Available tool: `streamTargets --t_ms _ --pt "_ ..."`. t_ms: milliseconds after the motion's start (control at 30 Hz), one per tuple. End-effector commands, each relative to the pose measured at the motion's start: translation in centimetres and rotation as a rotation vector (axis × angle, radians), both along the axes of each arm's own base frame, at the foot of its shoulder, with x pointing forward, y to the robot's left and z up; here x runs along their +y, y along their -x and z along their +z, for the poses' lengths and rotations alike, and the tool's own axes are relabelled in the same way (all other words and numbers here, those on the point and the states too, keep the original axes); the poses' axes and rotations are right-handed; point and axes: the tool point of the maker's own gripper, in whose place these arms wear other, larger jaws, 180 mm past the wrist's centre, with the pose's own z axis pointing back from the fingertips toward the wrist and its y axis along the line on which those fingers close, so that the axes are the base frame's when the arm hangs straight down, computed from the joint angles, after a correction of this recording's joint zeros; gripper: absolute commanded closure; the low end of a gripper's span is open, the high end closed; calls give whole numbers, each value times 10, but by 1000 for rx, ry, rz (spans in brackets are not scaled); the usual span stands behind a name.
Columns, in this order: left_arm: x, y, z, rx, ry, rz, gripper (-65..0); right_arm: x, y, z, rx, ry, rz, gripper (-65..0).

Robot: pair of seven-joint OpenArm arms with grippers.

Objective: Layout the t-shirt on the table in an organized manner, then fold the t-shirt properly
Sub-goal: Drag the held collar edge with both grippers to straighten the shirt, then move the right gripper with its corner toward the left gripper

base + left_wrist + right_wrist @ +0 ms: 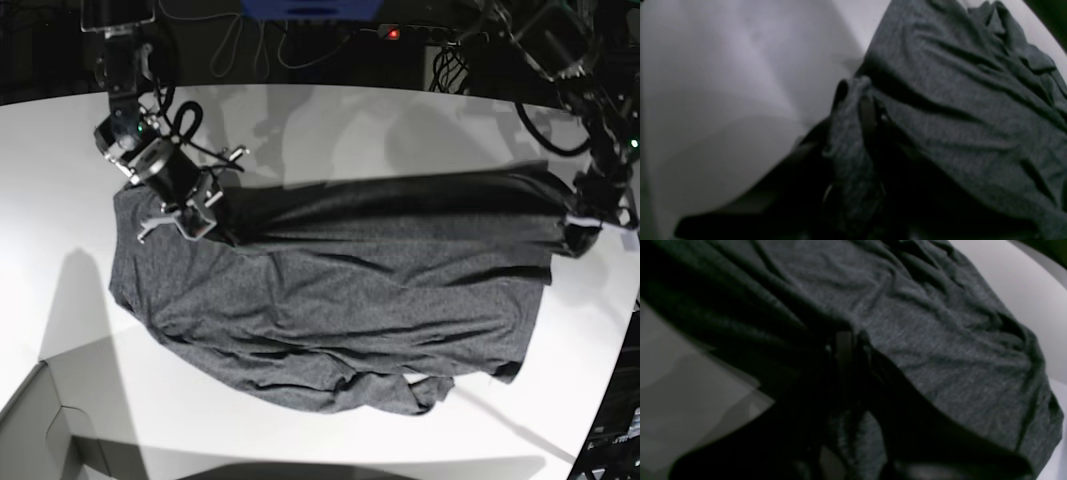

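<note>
Left gripper (867,110): jaws pinched shut on a bunched fold of the t-shirt (340,320) edge, at 3 o'clock in the base view. Right gripper (848,346): also clamped shut on cloth, at 10 o'clock in the base view; its wrist view is too dark to show how much fabric sits between the jaws.

Shirt hangs stretched between the two grips along its far edge; the rest drapes on the white table (330,120), rumpled and doubled under at 6 o'clock.

Risks, as judged:
- Thin bite on either side; more tension could pull the knit free.
- Uneven pull would skew the shirt.
- Crumpled near hem may stay folded under if laid down as is.
- Near-side cloth sits near the table's curved edge at 6 o'clock; could slide off.
</note>
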Motion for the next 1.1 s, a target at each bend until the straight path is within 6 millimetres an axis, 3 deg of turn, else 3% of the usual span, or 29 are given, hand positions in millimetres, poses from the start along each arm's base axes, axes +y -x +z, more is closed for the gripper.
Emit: streamTargets --t_ms 0,200,267,433,500,733,833,1067 --pt "12 -12 24 -69 -34 9 -1 -1 -11 18 -62 -27 -3 0" --pt "16 -25 41 -110 -47 10 -1 -3 -19 22 -61 -1 -10 0" --pt "15 -22 37 -86 -39 2 -1 -1 -17 28 -76 0 -5 0" --pt "8 -12 24 7 -17 -33 -1 2 6 24 -59 3 8 0" --pt "6 1 20 48 -35 -46 -1 4 23 22 -41 4 16 0" --pt "0 29 31 121 -127 -98 -1 1 74 3 50 33 48 0" --pt "0 37 38 144 -164 -115 -1 9 95 -7 110 19 119 0" --pt "-6 51 40 201 -198 -141 -1 8 107 -13 142 18 113 0"
